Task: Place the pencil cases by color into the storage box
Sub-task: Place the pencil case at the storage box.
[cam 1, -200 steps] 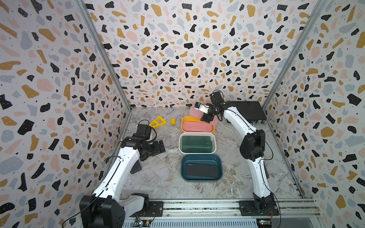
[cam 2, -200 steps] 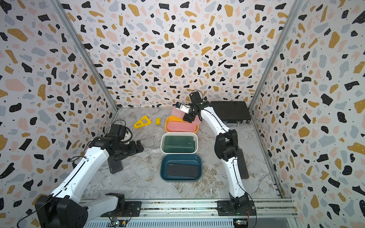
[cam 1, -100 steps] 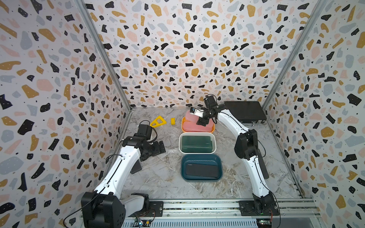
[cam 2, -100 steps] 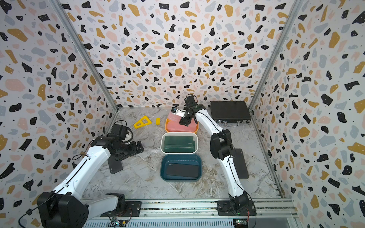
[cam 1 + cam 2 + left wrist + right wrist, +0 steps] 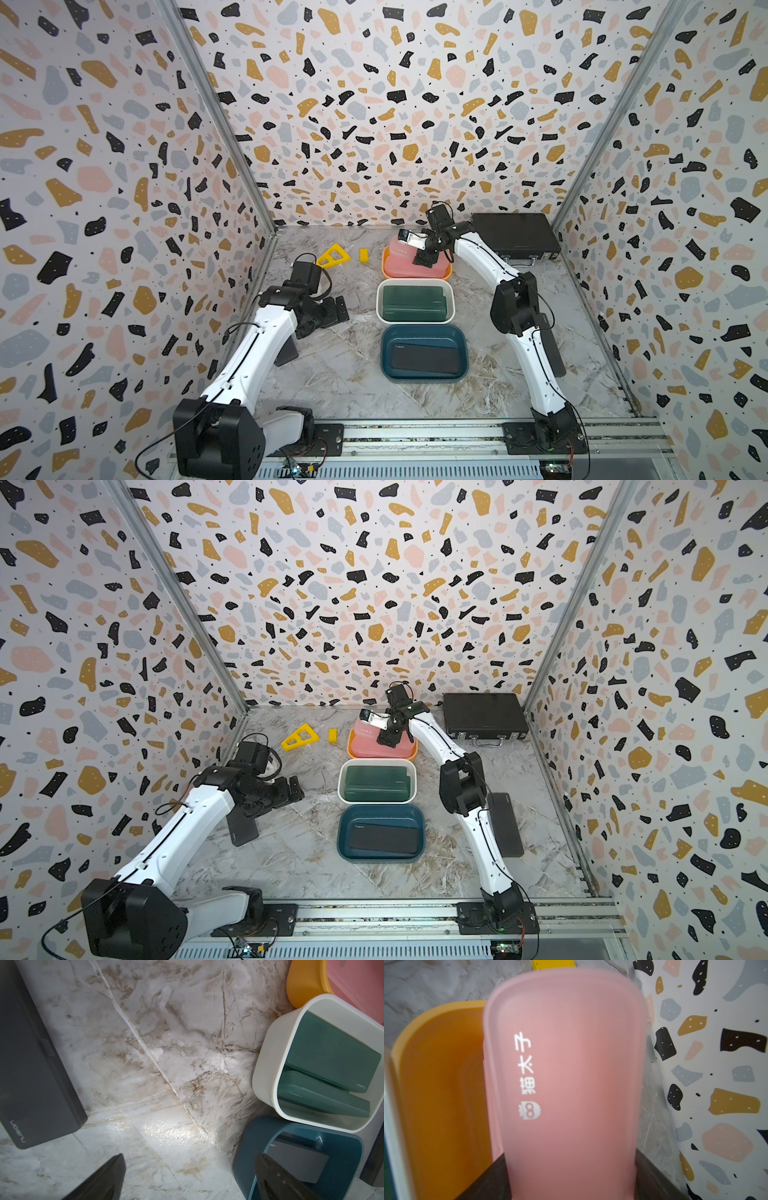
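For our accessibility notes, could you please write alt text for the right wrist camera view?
A pink pencil case with white lettering and a small owl logo fills the view, held in the right gripper and partly over the orange storage box. A speckled terrazzo wall stands beside it.

My left arm point(image 5: 257, 345) sits low, left gripper point(image 5: 338, 311) gaping; right arm point(image 5: 482, 257) stretches far forward, right gripper point(image 5: 424, 258) clamping the pink case point(image 5: 571, 1084).

Pink case point(image 5: 566, 1084) — "猫太子", owl logo; charcoal case point(image 5: 31, 1064) — "nusign".
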Motion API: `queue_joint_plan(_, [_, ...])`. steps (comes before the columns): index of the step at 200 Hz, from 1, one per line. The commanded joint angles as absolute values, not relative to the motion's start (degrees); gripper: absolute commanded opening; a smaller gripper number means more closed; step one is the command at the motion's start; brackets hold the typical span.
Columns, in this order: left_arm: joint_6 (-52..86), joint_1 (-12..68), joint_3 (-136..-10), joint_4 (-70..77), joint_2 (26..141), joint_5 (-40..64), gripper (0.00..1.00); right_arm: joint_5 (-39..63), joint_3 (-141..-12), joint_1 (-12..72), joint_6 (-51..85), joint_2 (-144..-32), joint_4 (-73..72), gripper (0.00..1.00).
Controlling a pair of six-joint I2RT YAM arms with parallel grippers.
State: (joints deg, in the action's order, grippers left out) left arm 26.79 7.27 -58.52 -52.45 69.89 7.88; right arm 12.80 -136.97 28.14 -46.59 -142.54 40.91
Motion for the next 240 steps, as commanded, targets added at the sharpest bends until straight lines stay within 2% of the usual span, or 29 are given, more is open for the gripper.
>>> queue_joint_plan(1, [26.8, 7.5, -58.0, -51.9, 70.1, 7.7, 1.0, 12.6, -138.8, 28.2, -46.7, -143.3, 40.7, 0.59])
queue_joint_plan(153, [26.4, 7.6, -58.6, -51.4, 71.9, 7.9, 1.0, 12.3, -138.8, 28.8, -45.9, -145.9, 40.0, 0.73])
queue_joint_plan(240, [26.4, 7.6, -58.5, -51.2, 72.3, 8.2, 1.0, 12.4, -138.7, 28.8, -46.1, -146.0, 40.3, 0.87])
